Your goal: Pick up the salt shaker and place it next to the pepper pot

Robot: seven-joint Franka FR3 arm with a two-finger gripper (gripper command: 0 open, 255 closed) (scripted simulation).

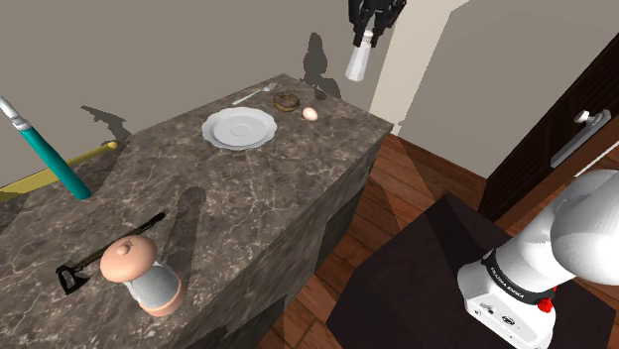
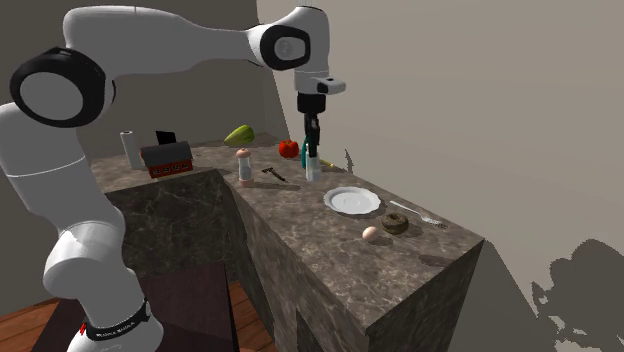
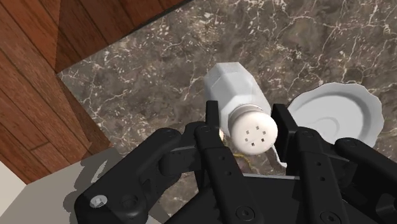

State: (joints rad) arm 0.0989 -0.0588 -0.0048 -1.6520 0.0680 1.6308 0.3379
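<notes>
A white salt shaker (image 1: 358, 62) with a holed cap hangs in the air above the far right end of the dark marble counter (image 1: 248, 213). My gripper (image 1: 368, 38) is shut on its top. In the wrist view the fingers (image 3: 212, 118) clasp the shaker (image 3: 236, 89) just below its cap, with the gripper (image 3: 248, 125) above the counter near its edge. In the second exterior view the gripper (image 2: 312, 141) holds the shaker (image 2: 313, 169) high over the counter. The pepper pot (image 1: 147, 275), pink-topped with a grey body, stands at the counter's near end, far from the shaker; it is also in the second exterior view (image 2: 244, 166).
A white plate (image 1: 239, 128), a fork (image 1: 253, 95), a brown ring-shaped pastry (image 1: 287, 100) and an egg (image 1: 310, 114) lie under and beside the gripper. A teal-handled brush (image 1: 45, 149) and a black utensil (image 1: 99, 260) lie near the pepper pot. Wooden floor drops off beyond the counter's edge.
</notes>
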